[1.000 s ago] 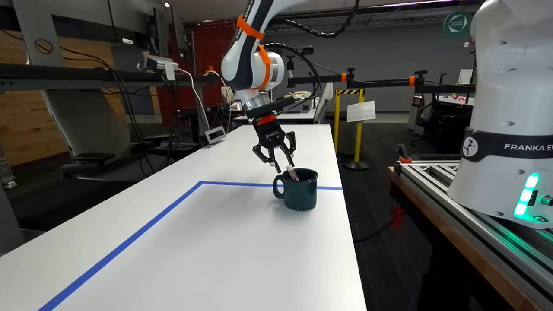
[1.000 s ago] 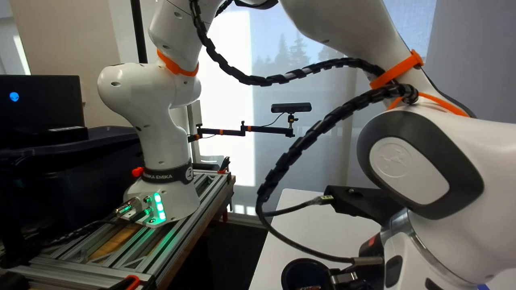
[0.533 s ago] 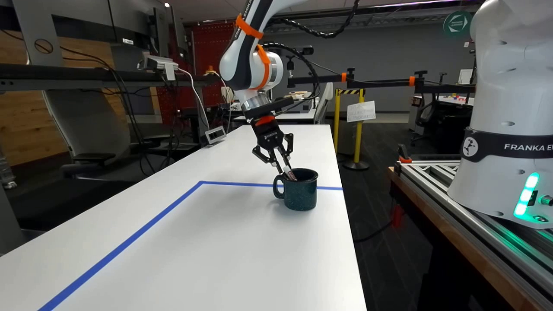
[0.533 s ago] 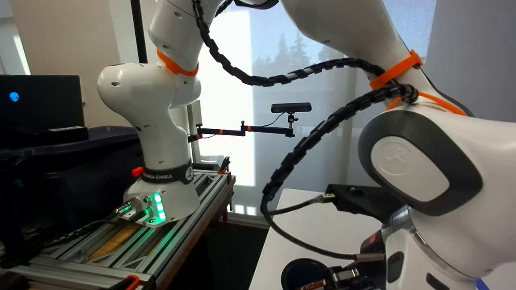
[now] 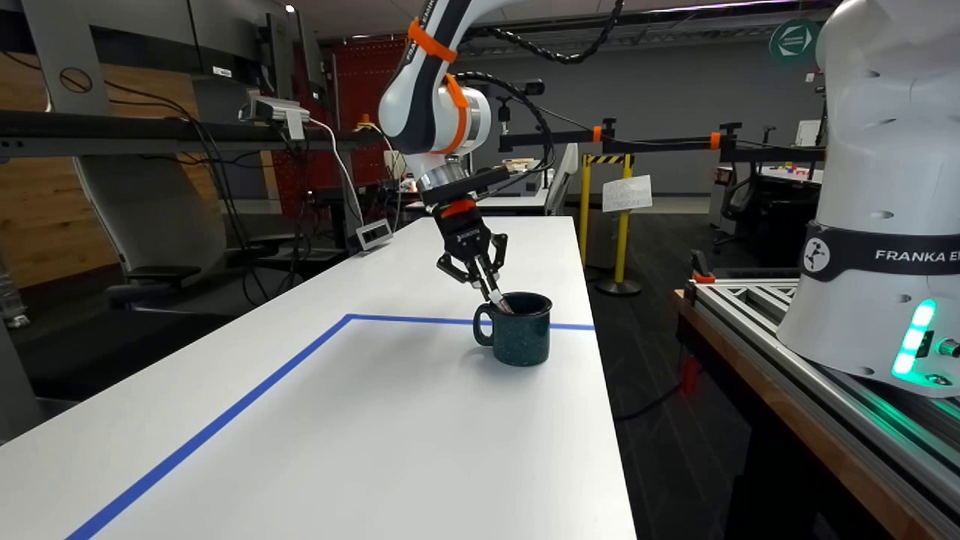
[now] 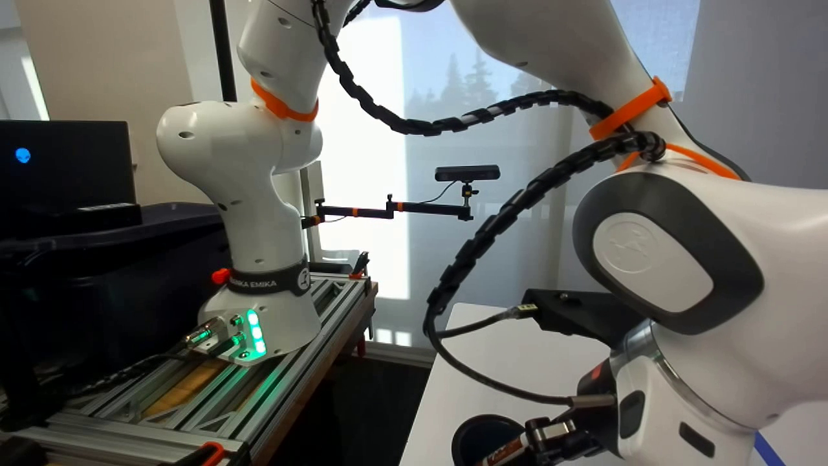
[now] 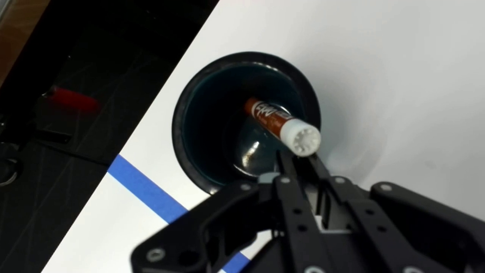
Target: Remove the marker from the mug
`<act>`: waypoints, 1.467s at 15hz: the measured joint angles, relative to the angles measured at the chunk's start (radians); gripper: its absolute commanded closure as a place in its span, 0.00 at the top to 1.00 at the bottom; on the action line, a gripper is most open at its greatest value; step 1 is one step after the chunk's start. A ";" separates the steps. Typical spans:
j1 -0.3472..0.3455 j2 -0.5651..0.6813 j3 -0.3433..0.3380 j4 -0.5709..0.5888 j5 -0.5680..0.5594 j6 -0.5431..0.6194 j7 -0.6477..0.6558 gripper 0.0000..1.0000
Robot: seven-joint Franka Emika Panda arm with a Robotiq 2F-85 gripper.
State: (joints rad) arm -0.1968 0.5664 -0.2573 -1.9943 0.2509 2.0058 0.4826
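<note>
In an exterior view: marker point(image 5: 502, 303) tilted in mug point(image 5: 521, 337), upper end at gripper point(image 5: 491, 293) | In an exterior view: barrel point(image 6: 506, 452) just beside gripper | Wrist view: fingers point(image 7: 293, 201) nearly together at white end point(image 7: 300, 137); firm hold cannot be told

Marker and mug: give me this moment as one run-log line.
marker: leaning in mug, white end up | mug: upright on table | tool: at white end, grip unconfirmed | removal: pending

The rust-brown marker point(image 7: 277, 123) leans in the mug point(image 7: 206, 125), its white end at the hand point(image 7: 299, 158)
</note>
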 measured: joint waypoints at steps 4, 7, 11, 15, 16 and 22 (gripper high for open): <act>0.001 -0.001 0.004 -0.005 0.000 0.005 -0.001 0.28; 0.001 -0.002 0.006 -0.006 0.000 0.008 -0.002 0.22; 0.001 -0.002 0.008 -0.007 0.000 0.008 -0.003 0.00; 0.002 -0.009 0.009 -0.007 0.000 0.008 -0.004 0.35; 0.002 -0.009 0.010 -0.008 0.000 0.008 -0.004 0.43; 0.003 -0.015 0.013 -0.009 -0.001 0.008 -0.009 0.90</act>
State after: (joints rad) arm -0.1943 0.5511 -0.2443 -2.0029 0.2504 2.0142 0.4735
